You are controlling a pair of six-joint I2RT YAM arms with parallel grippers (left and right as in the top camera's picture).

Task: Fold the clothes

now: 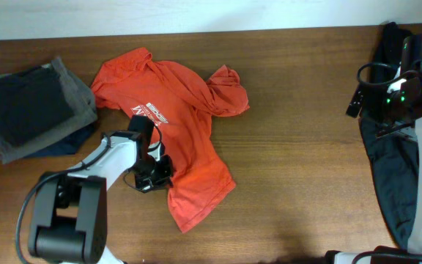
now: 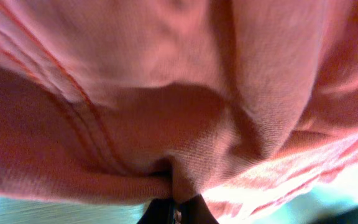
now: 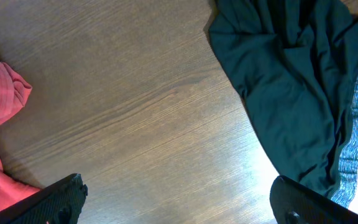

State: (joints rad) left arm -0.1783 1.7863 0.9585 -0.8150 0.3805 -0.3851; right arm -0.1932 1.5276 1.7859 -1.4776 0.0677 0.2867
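The red-orange T-shirt (image 1: 189, 125) lies crumpled on the wooden table (image 1: 306, 161), white lettering up, its hem toward the front. My left gripper (image 1: 152, 174) sits at the shirt's left side edge, low on the table. In the left wrist view, red fabric (image 2: 166, 93) fills the frame and a fold of it is pinched in my left gripper (image 2: 178, 206), which is shut on it. A limp black garment (image 1: 390, 176) lies at the far right, also in the right wrist view (image 3: 284, 81). My right gripper (image 3: 182, 205) hangs wide open over bare wood between the two garments, holding nothing.
A stack of folded grey and dark clothes (image 1: 35, 110) sits at the far left. The right arm (image 1: 416, 110) stands over the black garment near the table's right edge. A white wall edge (image 1: 196, 15) runs along the back.
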